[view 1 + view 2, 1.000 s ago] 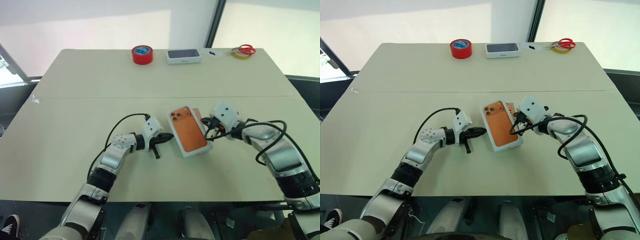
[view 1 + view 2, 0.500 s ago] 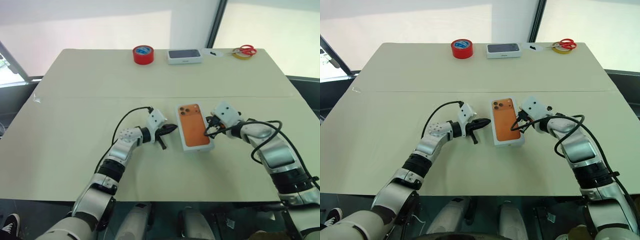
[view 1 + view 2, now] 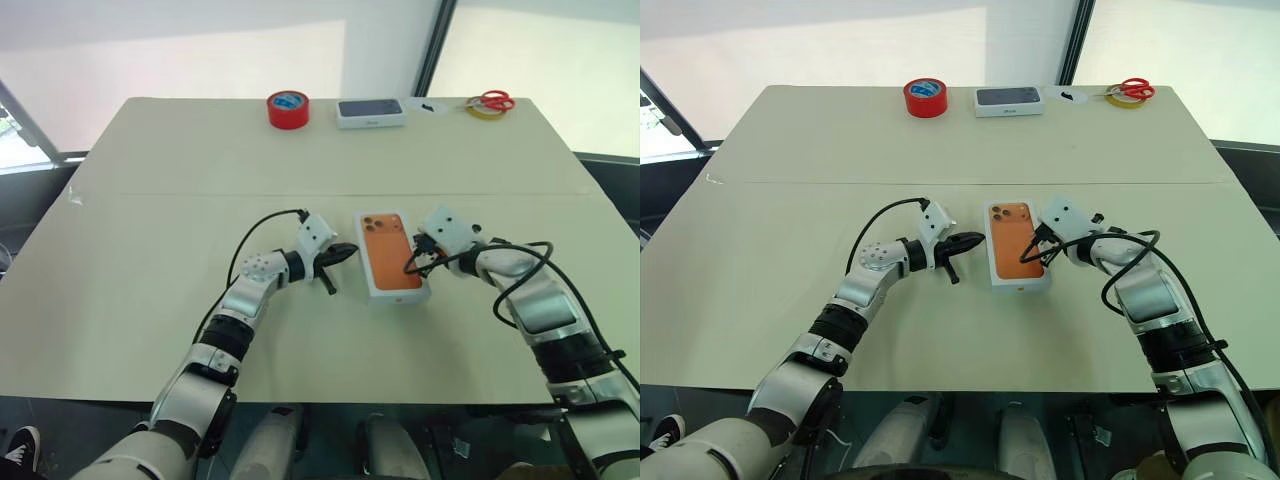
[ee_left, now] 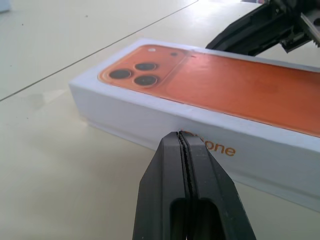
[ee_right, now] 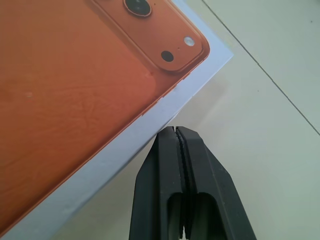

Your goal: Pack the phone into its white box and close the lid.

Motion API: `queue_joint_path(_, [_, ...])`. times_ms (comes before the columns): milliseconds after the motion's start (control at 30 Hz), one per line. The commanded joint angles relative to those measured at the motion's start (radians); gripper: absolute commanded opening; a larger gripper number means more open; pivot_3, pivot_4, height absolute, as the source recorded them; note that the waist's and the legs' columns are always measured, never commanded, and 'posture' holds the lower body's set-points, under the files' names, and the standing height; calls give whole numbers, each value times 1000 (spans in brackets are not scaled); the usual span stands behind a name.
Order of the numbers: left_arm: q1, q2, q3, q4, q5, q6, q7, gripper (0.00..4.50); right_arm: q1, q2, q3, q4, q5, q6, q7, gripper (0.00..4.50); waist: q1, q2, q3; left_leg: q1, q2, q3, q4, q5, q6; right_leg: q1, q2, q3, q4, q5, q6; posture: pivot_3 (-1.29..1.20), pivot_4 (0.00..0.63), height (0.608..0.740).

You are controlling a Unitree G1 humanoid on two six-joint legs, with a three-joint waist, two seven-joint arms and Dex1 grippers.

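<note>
Left gripper (image 4: 181, 137): both black fingers pressed flat together, nothing between them. Tips point level at the long side wall of the white box, just beside it, at the orange lettering; contact cannot be told from the wrist view.

Right gripper (image 5: 175, 131): fingers also clenched on nothing. Tips sit at the opposite long edge of the box, angled down, near the corner with the lenses; just beside the rim, contact not clear.

The white box (image 3: 392, 292) lies on the table (image 3: 150, 250) between the two grippers, left gripper (image 3: 345, 254) on one long side, right gripper (image 3: 412, 266) on the other. Its top face shows orange with three dark lenses. That orange face is a picture printed on the lid, not the phone itself. Long axis runs away from the robot, nearly straight, near end slightly toward the robot's right. Lens cluster at the far end, on the robot's left corner.

Count, far edge of table: one red tape roll (image 3: 287, 108), one second white box with dark phone picture (image 3: 370, 111), one pair of red-handled scissors (image 3: 487, 101) on a yellowish ring, one small white scrap with a dark mark (image 3: 428, 105).
</note>
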Motion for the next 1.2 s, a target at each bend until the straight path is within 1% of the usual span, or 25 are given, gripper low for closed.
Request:
queue_joint_path(33, [12,2,22,-52,-15,-9,6,0,-9,-18,-19,-12,-17,-27,9,44,-1,0,0,0,0,0,0,0,0,0,0,0,0,0,0,0,150,736])
queue_joint_path(167, [27,21,30,-84,-13,-14,8,0,-7,-38,-33,-18,-30,-36,13,44,-1,0,0,0,0,0,0,0,0,0,0,0,0,0,0,0,150,736])
queue_joint_path(233, [20,22,61,-111,-46,17,16,0,-8,-48,-60,-26,-25,-69,6,44,-1,0,0,0,0,0,0,0,0,0,0,0,0,0,0,0,150,736])
queue_joint_path(267, [13,20,76,-125,-63,33,17,0,-8,-42,-86,-43,11,-72,20,44,0,0,0,0,0,0,0,0,0,0,0,0,0,0,0,0,150,736])
queue_joint_path(300, [0,14,89,-128,-81,53,18,0,6,-32,-106,-96,76,-70,68,44,1,0,0,0,0,0,0,0,0,0,0,0,0,0,0,0,150,736])
queue_joint_path(367, [-16,7,92,-118,-82,61,20,0,33,-14,-125,-169,154,-61,127,44,1,0,0,0,0,0,1,0,0,0,0,0,0,0,0,0,150,736])
queue_joint_path(467, [-26,-11,63,-81,-37,26,48,0,53,21,-147,-217,228,-1,147,44,0,0,0,0,0,-1,3,-1,1,2,0,-1,0,0,0,0,150,736])
queue_joint_path(533, [-23,-33,28,-71,-8,2,53,0,93,6,-106,-245,211,-8,167,44,4,0,0,0,0,-1,5,-2,2,3,0,-1,0,0,0,0,150,736])
queue_joint_path(633, [-21,-53,-22,-29,32,21,42,0,158,-57,16,-233,50,-109,165,44,3,0,0,0,-1,-1,6,-2,3,4,0,-1,0,0,0,0,150,736])
queue_joint_path(700, [-24,-40,-58,17,79,46,45,0,174,-49,26,-233,59,-75,163,44,0,0,-1,0,-2,0,6,-2,3,4,-1,0,0,0,0,0,150,736])
queue_joint_path(767, [-21,-30,-59,39,87,73,39,0,176,-30,13,-243,79,-59,160,44,1,-1,-2,3,-1,-1,6,-4,1,7,0,-1,0,0,0,0,150,736])
queue_joint_path(800, [-16,-26,-51,32,72,84,19,0,170,-23,3,-245,90,-48,158,44,1,-1,-2,5,-1,-1,5,-4,1,9,0,-1,-1,0,0,0,150,736])
queue_joint_path(867, [-6,-21,-27,4,33,114,-13,0,151,7,-44,-250,167,37,167,44,-1,-1,-3,11,-1,-1,4,-6,2,15,-1,-1,-3,-1,1,0,150,736])
queue_joint_path(900, [-3,-18,-18,-9,23,115,-19,538,141,20,-68,-252,202,77,169,268,-3,-1,-3,12,-1,-1,4,-6,2,16,-1,-1,-3,-1,1,0,150,736])
queue_joint_path(933, [4,-9,-7,-39,2,128,-42,791,131,24,-83,-248,211,75,167,586,-3,-1,-3,12,-1,-1,4,-6,3,16,-1,-1,-3,-1,1,0,150,736])
queue_joint_path(967, [10,0,5,-71,-16,139,-56,1253,124,24,-93,-245,213,67,165,950,-3,-1,-3,12,-1,-1,4,-6,3,15,-1,-1,-3,-1,1,0,150,736])
queue_joint_path(1033, [26,33,33,-139,-32,108,-58,2173,117,21,-125,-245,235,52,171,1887,-3,-1,-2,11,-1,-1,4,-6,3,14,-1,-1,-3,-1,1,0,150,736])
queue_joint_path(1167, [75,145,110,-324,-119,191,-111,4346,114,9,-215,-260,319,66,196,4055,-3,-1,-2,10,-1,-1,4,-6,3,13,-1,-1,-3,-1,1,0,150,736])
queue_joint_path(1200, [92,179,129,-370,-136,209,-117,4500,119,0,-233,-265,330,59,204,4473,-4,-1,-2,10,-1,-1,4,-6,3,13,-1,-1,-3,-1,1,0,150,736])
